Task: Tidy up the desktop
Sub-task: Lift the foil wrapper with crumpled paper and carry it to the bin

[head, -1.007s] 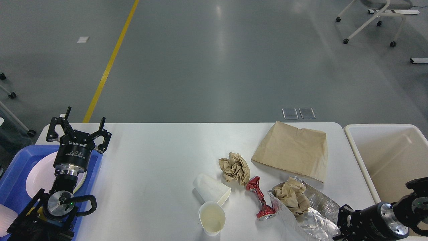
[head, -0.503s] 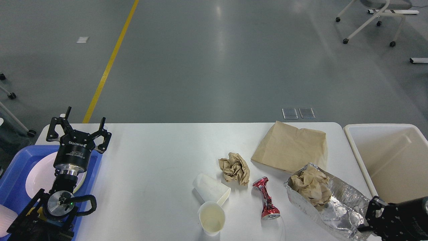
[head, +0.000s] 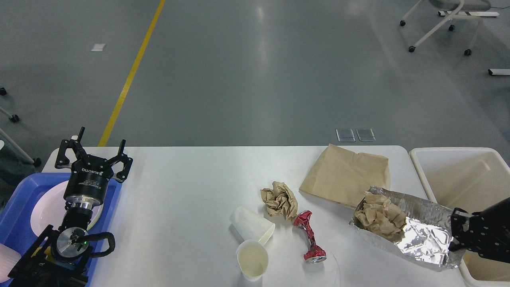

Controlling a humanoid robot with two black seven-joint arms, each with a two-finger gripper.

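The white desktop carries scattered litter. A crumpled foil tray with a brown paper wad inside hangs lifted at the desktop's right end. My right gripper is shut on the tray's right edge, next to the cream bin. On the desktop lie a crumpled brown paper ball, a crushed red can, a tipped-over white cup, an upright white cup and a flat brown paper bag. At the far left my left gripper stands open and holds nothing.
A blue tray holding a white plate sits under my left arm at the desktop's left end. Beyond the table are grey floor with a yellow line and a wheeled chair.
My right gripper has carried the foil tray with its paper wad up and to the right, towards the cream bin. The red can has shifted slightly. My left arm has stayed still.
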